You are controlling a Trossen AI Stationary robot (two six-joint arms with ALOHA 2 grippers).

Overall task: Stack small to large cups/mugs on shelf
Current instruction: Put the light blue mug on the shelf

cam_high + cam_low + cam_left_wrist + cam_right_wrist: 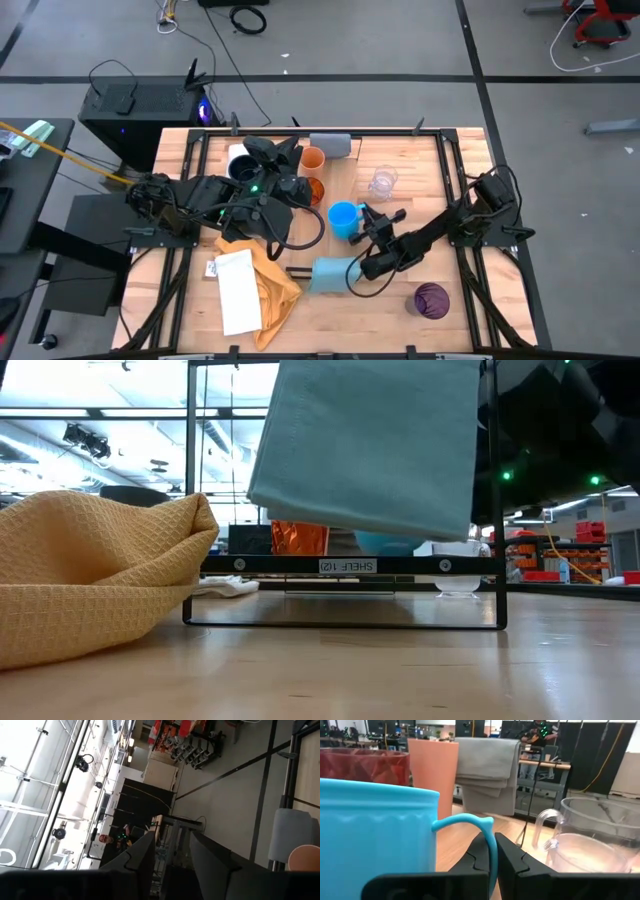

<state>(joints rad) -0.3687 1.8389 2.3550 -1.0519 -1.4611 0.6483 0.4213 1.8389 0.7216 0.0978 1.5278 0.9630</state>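
Bright blue mug, one in number, opaque and cylindrical with a thin looped handle, stands upright on the shelf, a long pale wooden plank running across the slatted tabletop. The right gripper is closed on that handle; in the right wrist view its two dark fingers pinch the blue loop between them. On the shelf beyond the blue mug stand one amber translucent cup, faceted and reddish-brown, and one orange cup, matte and tapered. One clear glass, with a curved handle, stands just beside the plank on the right arm's side. One purple translucent cup stands well apart, near the table's front edge on the right arm's side. One navy mug shows partly beneath the left arm.

Two folded cloths hang over the plank's ends: one grey cloth at the far end and one light blue cloth at the near end. One yellow waffle-weave cloth lies crumpled at the table's front, with one white sheet on it. The left gripper hovers near the orange cup, its two dark fingers parted and holding nothing.
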